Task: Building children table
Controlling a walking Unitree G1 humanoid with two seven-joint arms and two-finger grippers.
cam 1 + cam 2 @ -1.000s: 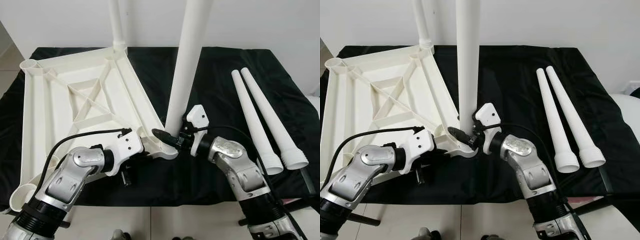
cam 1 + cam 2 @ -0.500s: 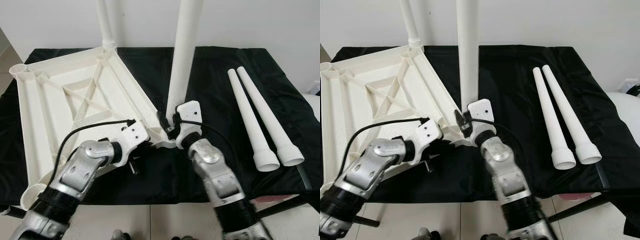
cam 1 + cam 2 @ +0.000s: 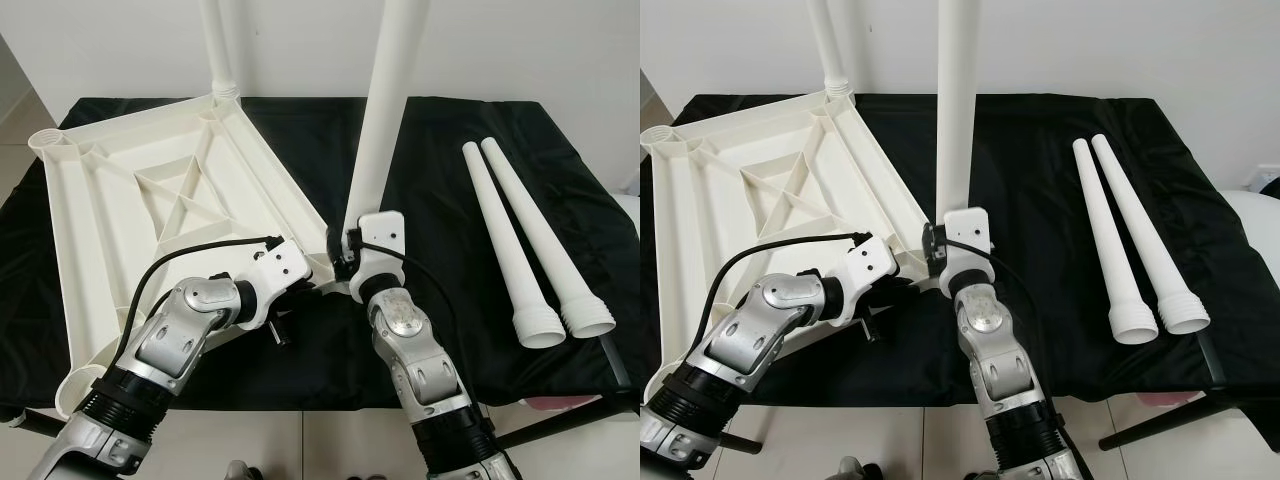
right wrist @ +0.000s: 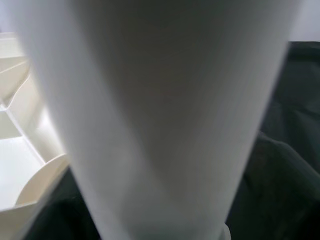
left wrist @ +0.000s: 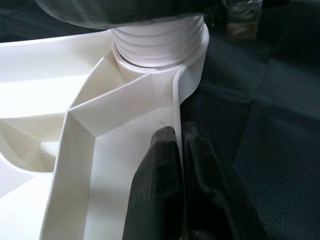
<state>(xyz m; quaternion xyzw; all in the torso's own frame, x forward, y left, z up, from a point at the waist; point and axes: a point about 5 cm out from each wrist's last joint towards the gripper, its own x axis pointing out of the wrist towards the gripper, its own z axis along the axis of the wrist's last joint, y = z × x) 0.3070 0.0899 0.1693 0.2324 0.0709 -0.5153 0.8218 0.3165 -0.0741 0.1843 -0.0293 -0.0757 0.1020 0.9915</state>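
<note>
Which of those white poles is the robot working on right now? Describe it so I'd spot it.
On the black cloth lies an upturned white tabletop. The leg stands upright in its near corner, at the right gripper; another stands at the far corner, two lie flat.

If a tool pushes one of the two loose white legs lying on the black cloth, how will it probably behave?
The two loose legs are round, so one would probably roll. Each tapers to a wide ribbed end, so it would likely roll in a curve. They look like hollow stiff plastic, so probably light, and the black cloth may slow them.
</note>
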